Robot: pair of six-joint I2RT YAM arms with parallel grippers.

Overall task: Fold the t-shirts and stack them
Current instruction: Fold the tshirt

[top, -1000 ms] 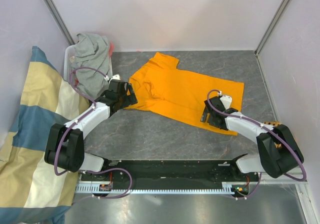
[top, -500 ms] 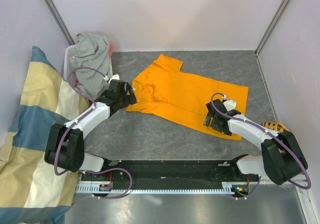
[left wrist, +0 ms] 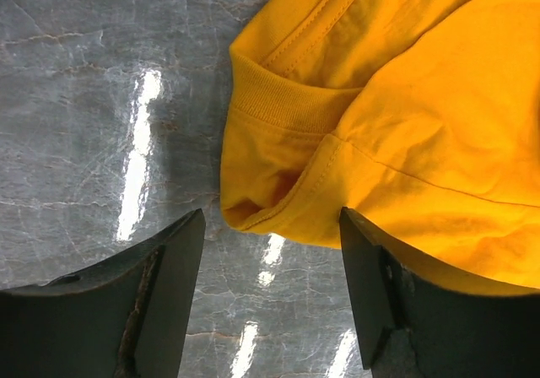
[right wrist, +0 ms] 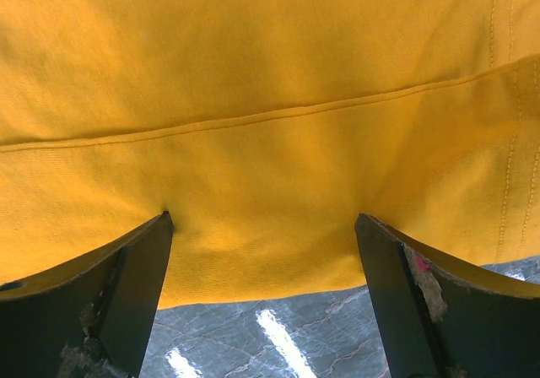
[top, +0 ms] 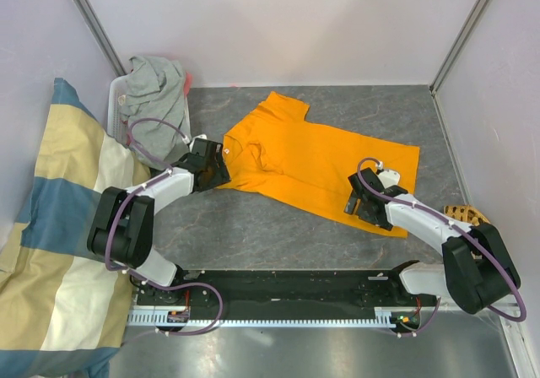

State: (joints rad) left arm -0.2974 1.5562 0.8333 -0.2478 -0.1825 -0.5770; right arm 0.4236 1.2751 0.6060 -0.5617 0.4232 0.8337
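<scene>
Since the earlier frame, the orange t-shirt (top: 312, 163) has shifted slightly, its hem drawn further from the bin (top: 113, 99) by the right claw (top: 361, 194). The left claw (top: 218, 165) has edged in at the collar end.

**Position.** The shirt lies spread on the surface (top: 253, 234), just right of the bin. The grey t-shirt (top: 156, 87) is heaped in the bin.

**Orientation.** The long axis runs away from the bin, with the collar nearest it and the hem farthest.

**Claws.** The left claw (left wrist: 270, 226) is released and straddles a folded edge by the ribbed collar. The right claw (right wrist: 261, 222) is released, jaws wide over the hem.

**Handling.** The cotton is light, limp and prone to bunching. Judged best hold: pinch the doubled seams at shoulder and hem corner.
</scene>
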